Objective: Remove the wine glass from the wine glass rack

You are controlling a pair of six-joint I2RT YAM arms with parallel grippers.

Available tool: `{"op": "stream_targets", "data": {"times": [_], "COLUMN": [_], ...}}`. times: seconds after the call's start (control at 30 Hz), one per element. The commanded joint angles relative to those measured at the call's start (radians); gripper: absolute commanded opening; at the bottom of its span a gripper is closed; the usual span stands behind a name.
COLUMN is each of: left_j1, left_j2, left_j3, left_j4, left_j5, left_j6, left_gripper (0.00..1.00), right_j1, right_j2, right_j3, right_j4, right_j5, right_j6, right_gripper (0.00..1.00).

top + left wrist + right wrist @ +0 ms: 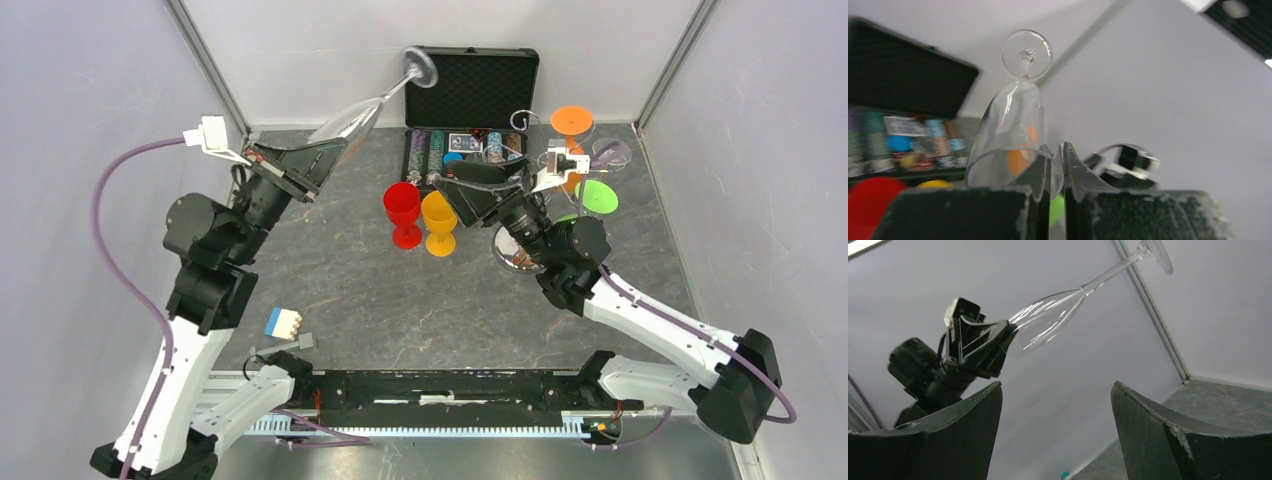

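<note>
Glass [350, 122] is off the rack [510, 255], upper left, rim pinched in left gripper [1057, 152]; right gripper [1055, 387] spread, empty. Next: lower it gently.

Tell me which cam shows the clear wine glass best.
Right wrist: whole wine glass in side profile, rim pinched in the left claw. Left wrist sees it end-on, foreshortened. Top view: faint against the wall.

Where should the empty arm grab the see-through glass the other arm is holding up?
Probably the thin stem of the wine glass, coming from the right: the left fingers pinch the bowl's rim, leaving the tilted stem bare.
</note>
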Motion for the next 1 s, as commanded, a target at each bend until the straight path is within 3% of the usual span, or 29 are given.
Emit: {"op": "stream_targets", "data": {"times": [0.0, 0.1, 0.23, 0.53, 0.97], "left_j1": [0.001, 0.002, 0.002, 0.002, 0.0], "left_j2": [0.062, 0.137, 0.262, 0.575, 0.864], "left_j3": [0.139, 0.206, 0.294, 0.486, 0.665], "left_j4": [-0.505, -0.708, -0.91, -1.137, -1.231], "left_j5": [-0.288, -0.436, -0.51, -0.352, -0.22], "left_j6": [0.387, 0.492, 0.595, 0.727, 0.744], "left_gripper": [0.02, 0.02, 0.02, 0.02, 0.02], "right_j1": [0.004, 0.003, 0.004, 0.004, 0.003], "right_j2": [-0.076, -0.135, -0.222, -0.419, -0.606], "right_j3": [0.058, 0.056, 0.027, 0.013, 0.131], "right_j4": [-0.235, -0.345, -0.464, -0.691, -1.033], "right_j5": [-0.028, 0.001, 0.075, 0.204, 0.437], "right_j6": [-0.136, -0.218, -0.297, -0.417, -0.618], "right_gripper": [0.84, 0.84, 0.83, 0.84, 0.84]}}
